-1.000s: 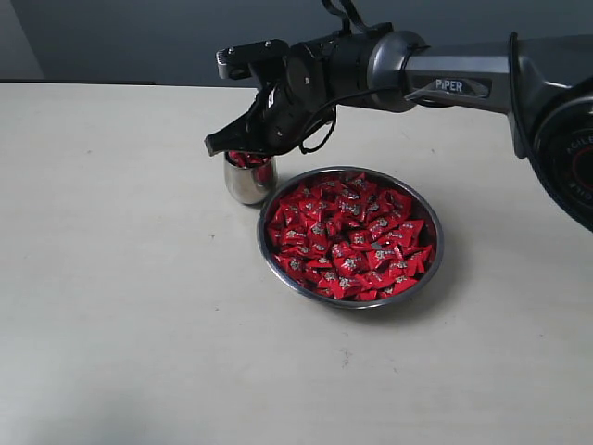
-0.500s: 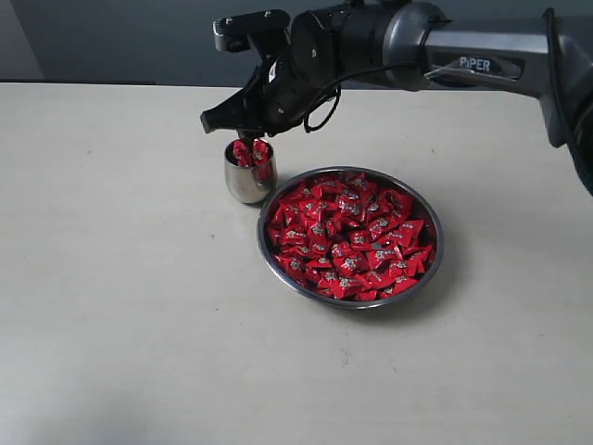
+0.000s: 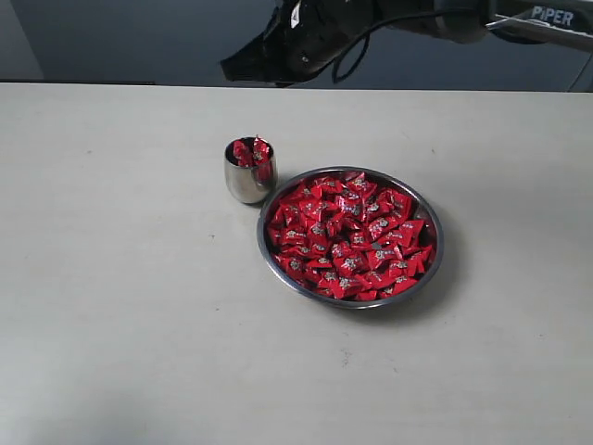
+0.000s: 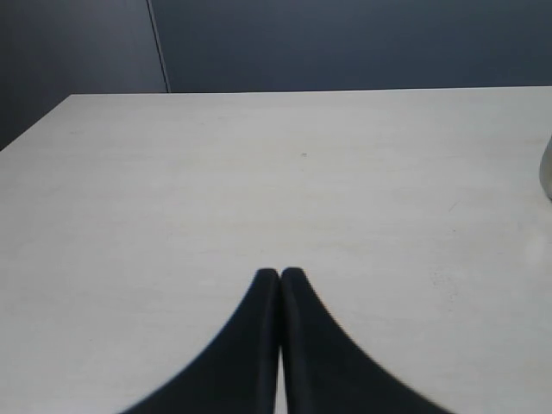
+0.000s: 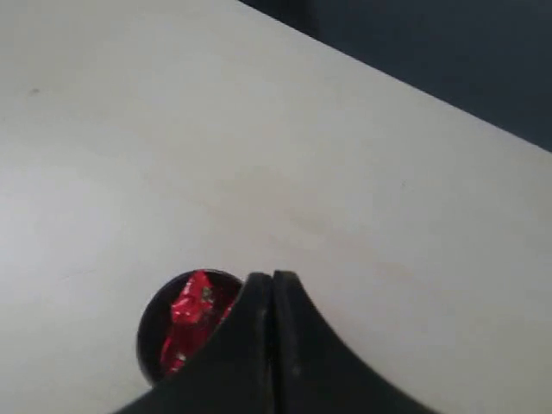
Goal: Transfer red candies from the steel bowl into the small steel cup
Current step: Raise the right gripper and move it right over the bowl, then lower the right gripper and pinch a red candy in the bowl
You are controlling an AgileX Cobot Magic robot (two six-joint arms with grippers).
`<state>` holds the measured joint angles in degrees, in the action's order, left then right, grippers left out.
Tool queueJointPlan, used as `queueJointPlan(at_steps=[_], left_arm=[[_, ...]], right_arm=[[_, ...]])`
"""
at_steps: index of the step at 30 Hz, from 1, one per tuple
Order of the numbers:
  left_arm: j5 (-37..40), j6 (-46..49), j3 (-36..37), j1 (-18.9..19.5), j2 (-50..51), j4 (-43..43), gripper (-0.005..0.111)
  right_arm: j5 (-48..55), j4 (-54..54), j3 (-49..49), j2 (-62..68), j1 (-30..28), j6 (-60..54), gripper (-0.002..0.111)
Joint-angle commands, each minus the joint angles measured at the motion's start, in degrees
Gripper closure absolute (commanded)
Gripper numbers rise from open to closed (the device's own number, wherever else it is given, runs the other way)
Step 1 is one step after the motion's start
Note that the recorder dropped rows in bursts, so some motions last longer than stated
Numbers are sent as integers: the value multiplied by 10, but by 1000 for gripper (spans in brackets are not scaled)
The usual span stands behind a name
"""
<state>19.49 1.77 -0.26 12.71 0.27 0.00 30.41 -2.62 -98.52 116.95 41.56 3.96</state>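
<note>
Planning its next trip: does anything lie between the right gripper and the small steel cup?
No. In the exterior view, only bare table shows between the right gripper and the small steel cup.

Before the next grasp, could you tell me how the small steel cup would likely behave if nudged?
The small steel cup looks polished and round-bellied, so it would probably slide easily or slip from a pinch. Its red candies poke above the rim, so tipping could spill them.
</note>
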Motion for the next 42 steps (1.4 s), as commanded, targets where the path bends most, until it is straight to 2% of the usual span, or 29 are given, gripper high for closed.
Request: queueJointPlan(at_steps=[1, 7, 12, 18, 29, 42], left_arm=[[-6, -1, 3, -3, -3, -3, 106], [-6, -1, 3, -3, -3, -3, 106], [-6, -1, 3, -3, -3, -3, 106], [-6, -1, 3, -3, -3, -3, 106], [-6, -1, 3, -3, -3, -3, 106], [-6, -1, 3, -3, -3, -3, 106]], right_arm=[[-52, -7, 81, -54, -43, 22, 109], [-147, -6, 259, -169, -105, 22, 109], [-140, 13, 332, -197, -156, 22, 109], [-117, 19, 336, -168, -151, 21, 109], [-150, 22, 332, -119, -137, 20, 109], [-53, 61, 243, -55, -104, 1, 109]])
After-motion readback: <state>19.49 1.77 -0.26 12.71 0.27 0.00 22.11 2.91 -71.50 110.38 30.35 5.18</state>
